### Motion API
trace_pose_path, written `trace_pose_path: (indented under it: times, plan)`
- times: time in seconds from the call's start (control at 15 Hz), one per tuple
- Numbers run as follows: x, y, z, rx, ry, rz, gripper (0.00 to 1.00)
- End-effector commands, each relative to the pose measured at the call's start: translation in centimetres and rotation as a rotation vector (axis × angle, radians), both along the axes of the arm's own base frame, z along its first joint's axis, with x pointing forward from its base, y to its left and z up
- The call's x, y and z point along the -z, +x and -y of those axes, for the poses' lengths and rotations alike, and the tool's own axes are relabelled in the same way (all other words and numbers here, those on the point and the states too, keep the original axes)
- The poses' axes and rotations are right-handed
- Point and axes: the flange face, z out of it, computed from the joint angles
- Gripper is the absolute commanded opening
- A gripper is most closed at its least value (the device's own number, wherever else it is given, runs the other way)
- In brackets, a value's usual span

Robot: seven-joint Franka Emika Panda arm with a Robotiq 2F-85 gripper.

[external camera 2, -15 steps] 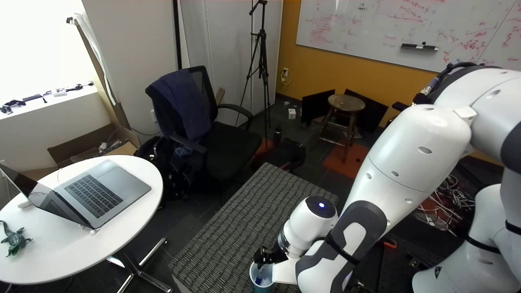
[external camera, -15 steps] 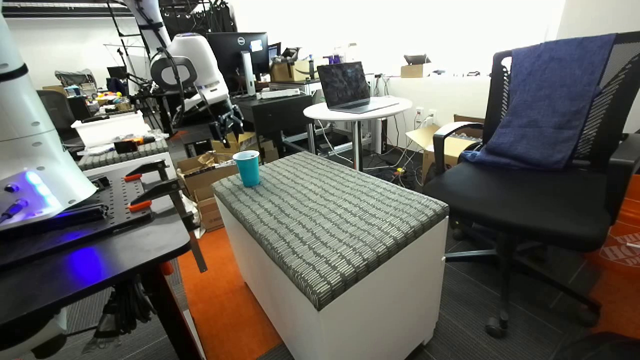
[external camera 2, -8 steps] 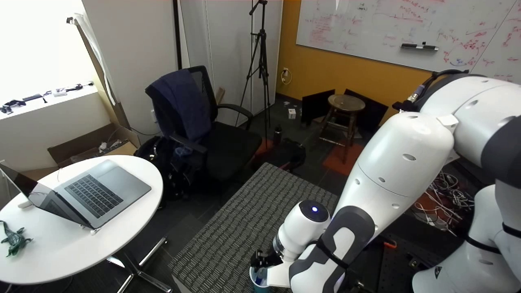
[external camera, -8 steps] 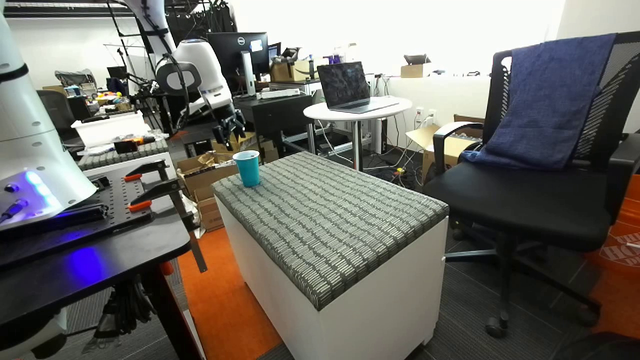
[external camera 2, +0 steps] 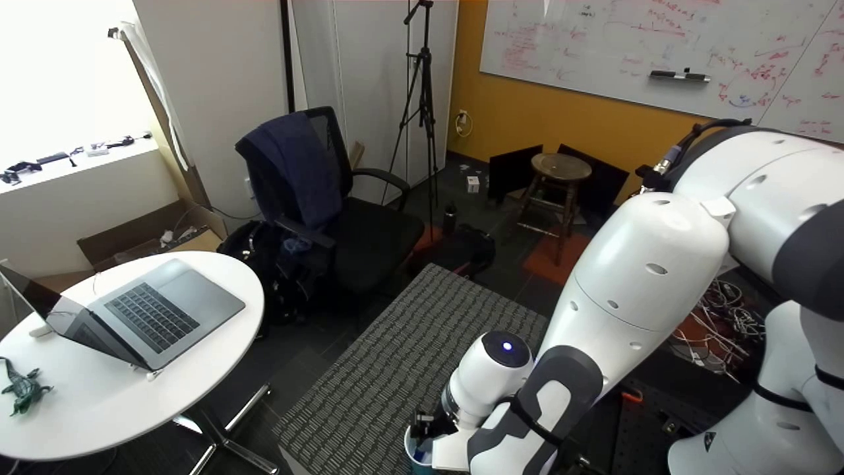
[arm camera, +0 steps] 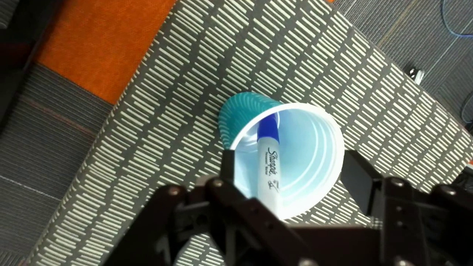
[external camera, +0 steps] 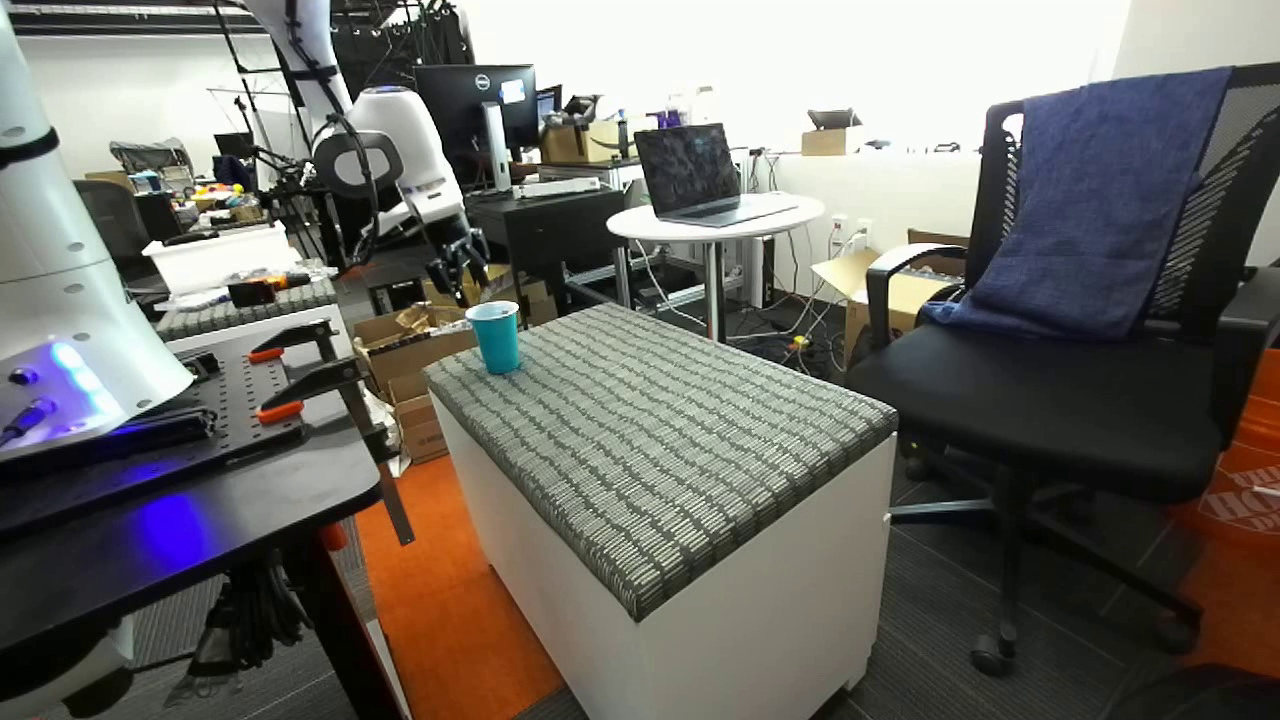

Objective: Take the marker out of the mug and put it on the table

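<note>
The mug [external camera: 496, 340] is a teal cup with a white rim, upright near a corner of the table [external camera: 660, 430], which has a grey woven top. The mug also shows in an exterior view [external camera 2: 422, 469] and in the wrist view [arm camera: 236, 114]. The marker [arm camera: 269, 166] is white with a blue cap, cap end down, leaning inside the mug. Its upper end is partly hidden behind a finger linkage. My gripper [arm camera: 290, 168] is open and empty above the mug, with the marker between its fingers in that view, nearer the left one. The gripper [external camera: 460, 275] also shows just above the rim.
A black desk [external camera: 300, 480] with clamps stands by the robot base. A round white table [external camera 2: 217, 277] holds a laptop [external camera 2: 165, 313]. A black office chair [external camera: 1040, 410] with a blue cloth stands beside the table. Cardboard boxes [external camera: 415, 385] lie on the floor behind the mug.
My gripper has come down a little and shifted slightly toward the mug, staying open. The mug and the table have not moved.
</note>
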Motion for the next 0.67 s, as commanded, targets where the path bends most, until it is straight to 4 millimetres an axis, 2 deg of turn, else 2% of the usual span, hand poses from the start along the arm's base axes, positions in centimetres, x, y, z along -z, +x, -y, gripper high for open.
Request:
trace_pose_path:
  times: [0.0, 0.27, 0.47, 0.6]
  plan:
    - [0.3, 0.4, 0.1, 0.036, -0.018, 0.032, 0.73]
    - [0.8, 0.9, 0.2, 0.037, -0.037, 0.04, 0.67]
    - [0.9, 1.4, -0.1, 0.026, -0.049, 0.052, 0.57]
    - [1.1, 1.9, -0.4, 0.016, -0.06, 0.057, 0.56]
